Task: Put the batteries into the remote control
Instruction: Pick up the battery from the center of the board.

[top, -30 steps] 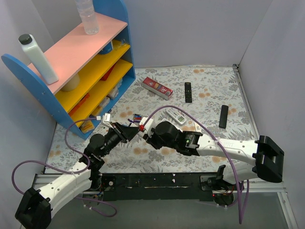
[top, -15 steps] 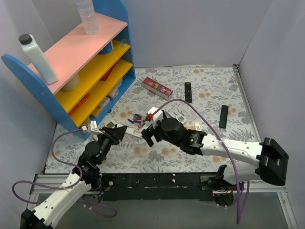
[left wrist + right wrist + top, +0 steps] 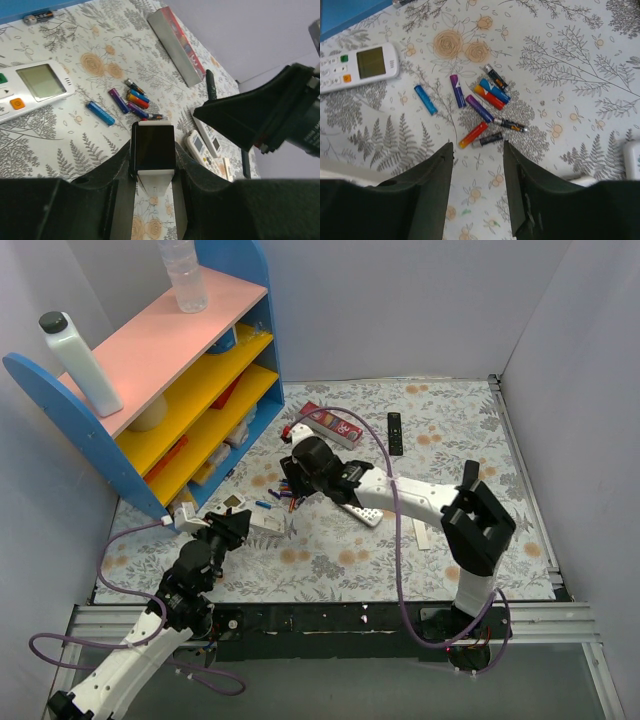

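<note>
The remote control [image 3: 152, 145], a slim white bar with a dark end face, sits clamped between the fingers of my left gripper [image 3: 152, 160]. In the top view that gripper [image 3: 243, 523] is low at the near left of the mat, and the remote [image 3: 268, 528] points right. Several batteries [image 3: 485, 107] in red, blue, purple and dark wraps lie loose on the floral mat. My right gripper [image 3: 477, 150] hovers just short of them, open, with nothing between its fingers. From above, the right gripper [image 3: 290, 483] is over the batteries [image 3: 280, 497].
A wide white remote with a display [image 3: 357, 67] lies left of the batteries, and another white remote [image 3: 362, 505] lies under the right arm. A red box [image 3: 330, 423], a black remote [image 3: 394, 432] and the blue shelf [image 3: 150, 370] stand further back.
The right arm has swung away from the left gripper to above the batteries, its jaws opening wide and then narrowing. The left gripper has drawn back to the near left with the remote.
</note>
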